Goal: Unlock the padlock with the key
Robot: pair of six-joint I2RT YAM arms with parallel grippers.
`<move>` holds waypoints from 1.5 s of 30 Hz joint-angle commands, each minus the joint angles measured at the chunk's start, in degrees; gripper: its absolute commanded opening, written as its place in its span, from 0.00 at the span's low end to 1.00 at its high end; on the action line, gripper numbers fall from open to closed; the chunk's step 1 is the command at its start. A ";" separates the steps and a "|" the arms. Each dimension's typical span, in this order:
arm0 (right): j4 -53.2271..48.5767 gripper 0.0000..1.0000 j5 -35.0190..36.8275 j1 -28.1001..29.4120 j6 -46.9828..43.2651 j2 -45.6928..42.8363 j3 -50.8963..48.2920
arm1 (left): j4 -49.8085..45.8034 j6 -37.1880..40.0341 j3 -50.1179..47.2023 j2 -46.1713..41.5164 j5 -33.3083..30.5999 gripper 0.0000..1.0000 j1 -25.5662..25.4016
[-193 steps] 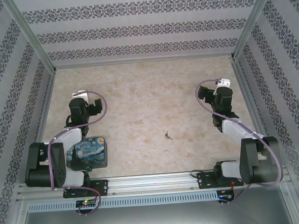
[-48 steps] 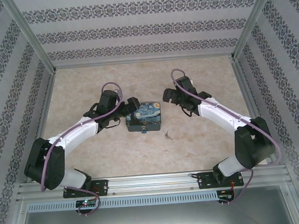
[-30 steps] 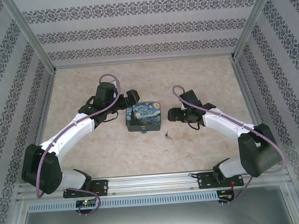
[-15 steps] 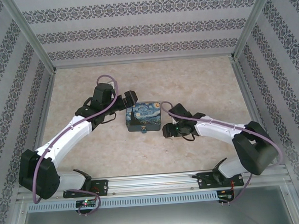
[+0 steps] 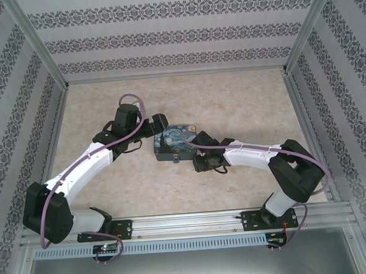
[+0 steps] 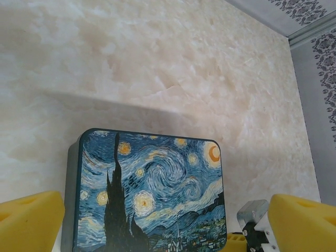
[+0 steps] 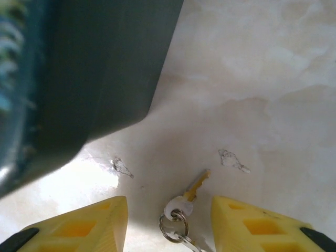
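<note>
Right gripper (image 7: 170,226) — low over the table (image 5: 243,102), yellow fingers (image 7: 79,226) half open, nothing held.

Key (image 7: 195,188) — flat on the table between those fingers, touching neither. A wire ring (image 7: 173,223) passes through its head, and the blade points away from the gripper.

Marks (image 7: 122,167) — two small dark specks on the table, just past the key.

Padlock (image 5: 174,159) — a small blue spot at the tin's near edge in the top view, just left of the right gripper. The shackle is too small to make out.

Tin (image 5: 178,140) — starry-night lid, dark teal sides, mid-table. One corner stands just beyond the key, apart from it.

Left gripper (image 6: 165,223) — at the tin's far-left side, fingers (image 6: 31,220) wide open, well above the tin. They do not touch the tin.

Walls (image 5: 177,38) — patterned bands behind the table.
</note>
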 commanded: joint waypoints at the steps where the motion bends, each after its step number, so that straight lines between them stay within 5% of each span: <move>1: -2.21 0.45 3.62 0.92 0.46 1.45 0.88 | 0.11 0.40 -0.72 -1.19 -0.67 0.99 0.45; 17: -2.15 0.22 7.23 2.79 2.73 5.97 0.88 | 0.60 -0.13 -1.39 -1.11 -0.50 1.00 0.71; 32: -3.06 0.00 5.52 1.63 2.94 -1.91 -1.59 | 0.77 -0.82 -1.65 -1.15 0.42 1.00 0.72; 39: -2.36 0.00 -2.24 -3.38 0.68 -12.40 -2.36 | 0.83 0.40 -1.06 -0.50 2.56 1.00 0.81; 45: 2.20 0.00 -19.88 -11.91 -1.46 -19.47 0.19 | 4.82 -1.38 -0.89 0.51 6.83 1.00 0.67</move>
